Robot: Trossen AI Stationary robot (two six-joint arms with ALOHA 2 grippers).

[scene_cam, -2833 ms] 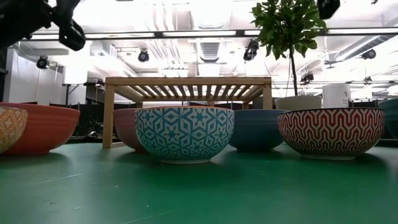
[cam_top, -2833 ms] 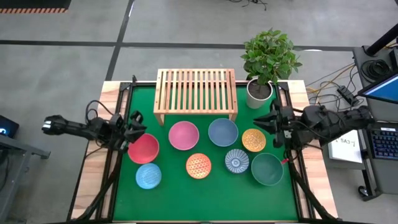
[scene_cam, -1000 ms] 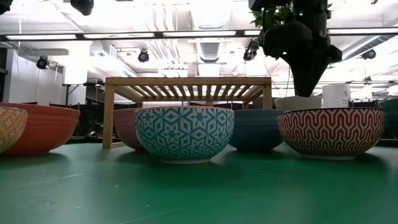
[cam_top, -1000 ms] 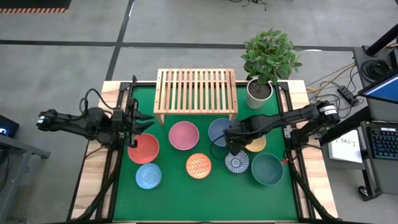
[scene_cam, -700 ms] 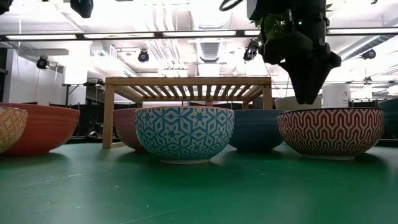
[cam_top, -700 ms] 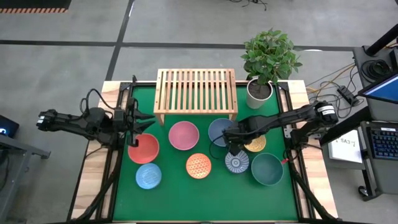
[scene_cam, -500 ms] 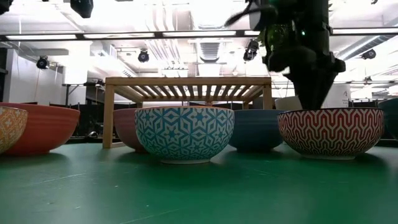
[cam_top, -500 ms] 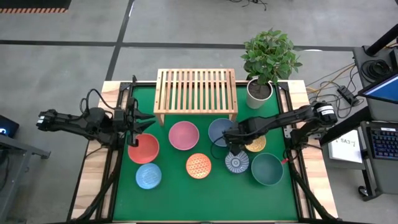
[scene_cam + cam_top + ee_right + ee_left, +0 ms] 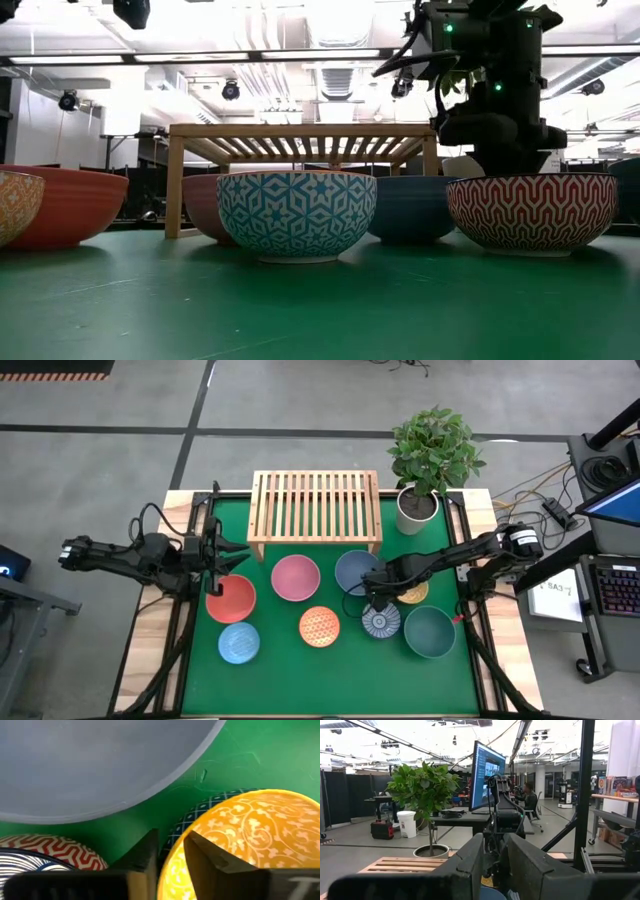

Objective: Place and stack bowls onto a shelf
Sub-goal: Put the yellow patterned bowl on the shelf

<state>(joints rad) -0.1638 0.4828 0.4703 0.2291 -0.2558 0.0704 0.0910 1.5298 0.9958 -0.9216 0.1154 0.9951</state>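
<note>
The right hand (image 9: 381, 598) reaches low over the middle of the bench (image 9: 330, 670), its fingers (image 9: 202, 857) nearly together astride the rim of the yellow patterned bowl (image 9: 412, 590), one inside and one outside. That bowl sits between the plain blue bowl (image 9: 355, 569) and the blue-grey patterned bowl (image 9: 381, 622). The shelf (image 9: 314, 508) stands at the far edge. The left hand (image 9: 226, 559) hovers partly open beside the red bowl (image 9: 230, 599), holding nothing.

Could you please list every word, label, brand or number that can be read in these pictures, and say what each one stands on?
None can be read.
White sheet of paper on the desk right of the table: dark marks, too small to read.
Upright black monitor behind the potted plant: lit screen content, too blurred to read.
Coloured boxes on the far shelf: print too small to read.
The patterned bowls carry patterns only.
</note>
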